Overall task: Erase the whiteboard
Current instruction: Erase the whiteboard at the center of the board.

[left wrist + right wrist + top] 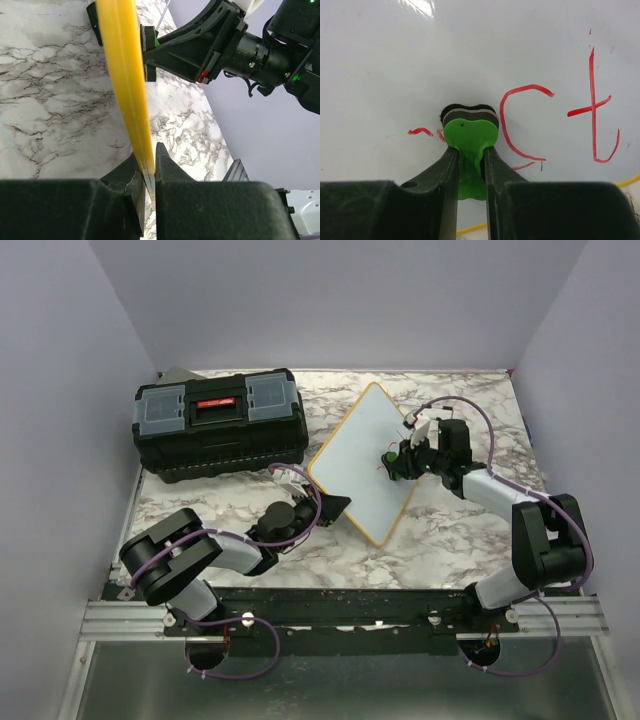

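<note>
Whiteboard point(365, 460) sits centre-right on the desk point(450, 540), turned cornerwise like a diamond. Red handwriting point(593, 107) remains on its white face, with a smear of red just left of the eraser. Green eraser point(470, 132) pressed against the board face, beside the letters. Right gripper point(470, 152) closed tight on the eraser's green handle. Left gripper point(150, 167) clamped on the board's yellow frame at its near-left edge. Black toolbox point(220, 425) at rear left, apart from the board.
</note>
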You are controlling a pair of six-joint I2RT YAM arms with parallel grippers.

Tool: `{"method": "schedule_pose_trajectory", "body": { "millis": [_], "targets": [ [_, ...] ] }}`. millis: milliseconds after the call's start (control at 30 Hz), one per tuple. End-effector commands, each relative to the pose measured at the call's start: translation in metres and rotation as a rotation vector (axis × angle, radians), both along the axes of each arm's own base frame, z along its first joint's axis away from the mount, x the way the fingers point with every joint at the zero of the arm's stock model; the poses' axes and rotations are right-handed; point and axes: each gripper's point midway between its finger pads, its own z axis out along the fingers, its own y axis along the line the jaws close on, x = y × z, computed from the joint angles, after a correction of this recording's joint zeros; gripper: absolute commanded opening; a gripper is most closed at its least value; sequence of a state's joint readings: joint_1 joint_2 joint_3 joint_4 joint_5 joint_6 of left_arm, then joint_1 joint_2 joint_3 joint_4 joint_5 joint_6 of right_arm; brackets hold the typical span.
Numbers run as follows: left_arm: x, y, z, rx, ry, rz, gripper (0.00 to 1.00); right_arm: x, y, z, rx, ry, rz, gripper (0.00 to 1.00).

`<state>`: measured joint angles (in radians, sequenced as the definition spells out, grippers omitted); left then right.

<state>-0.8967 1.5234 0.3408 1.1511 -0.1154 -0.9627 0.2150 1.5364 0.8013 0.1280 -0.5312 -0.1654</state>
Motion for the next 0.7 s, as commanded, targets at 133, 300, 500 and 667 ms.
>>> {"method": "schedule_pose_trajectory", "body": {
  "millis": [133, 300, 500, 667],
  "targets": [
    [-0.035, -0.027, 0.067, -0.199, -0.148, -0.201, 0.00, -0.057, 0.054, -0.005, 0.003, 0.064, 0.234, 0.01],
    [-0.034, -0.028, 0.068, -0.200, -0.147, -0.203, 0.00, -0.049, 0.058, -0.002, -0.018, 0.052, 0.159, 0.01],
    [-0.036, -0.026, 0.069, -0.197, -0.151, -0.202, 0.00, 0.001, -0.003, -0.009, -0.064, 0.013, -0.140, 0.01],
    [-0.035, -0.026, 0.070, -0.201, -0.154, -0.202, 0.00, 0.009, -0.024, -0.020, -0.099, 0.022, -0.175, 0.01]
  ]
}}
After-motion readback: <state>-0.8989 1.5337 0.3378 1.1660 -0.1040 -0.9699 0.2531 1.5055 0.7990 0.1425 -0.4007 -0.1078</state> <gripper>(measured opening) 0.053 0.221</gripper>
